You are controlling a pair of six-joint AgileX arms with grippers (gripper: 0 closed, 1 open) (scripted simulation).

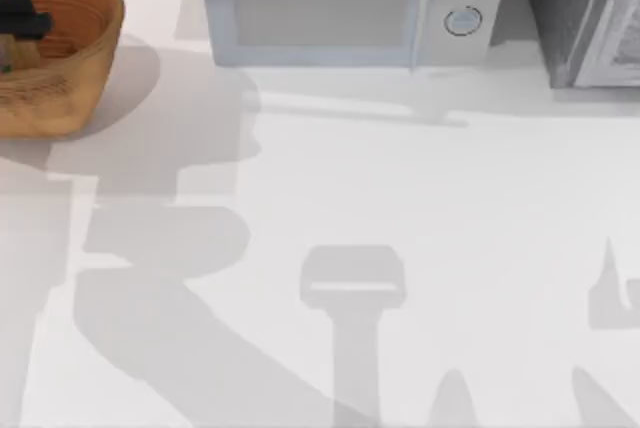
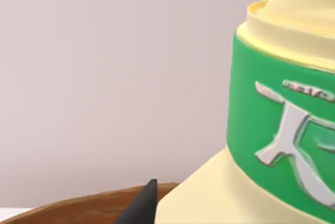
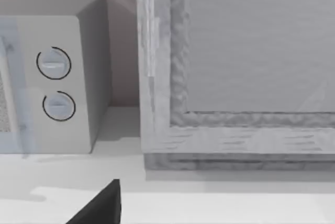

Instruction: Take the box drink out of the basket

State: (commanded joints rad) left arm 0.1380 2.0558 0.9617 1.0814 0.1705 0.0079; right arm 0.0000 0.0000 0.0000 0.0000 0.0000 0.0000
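The basket stands at the table's far left corner, round, orange-brown and woven. My left gripper reaches down inside it. In the left wrist view the box drink looms very close, a pale yellow carton with a green band and silver print. One black finger lies against the carton's lower edge, and the basket rim curves below it. The left gripper is shut on the box drink. From the right arm, a single black finger shows, low over the table.
A grey-white microwave with two round knobs stands at the back centre. A grey textured framed unit sits at the back right, facing the right wrist camera. Arm shadows cross the white tabletop.
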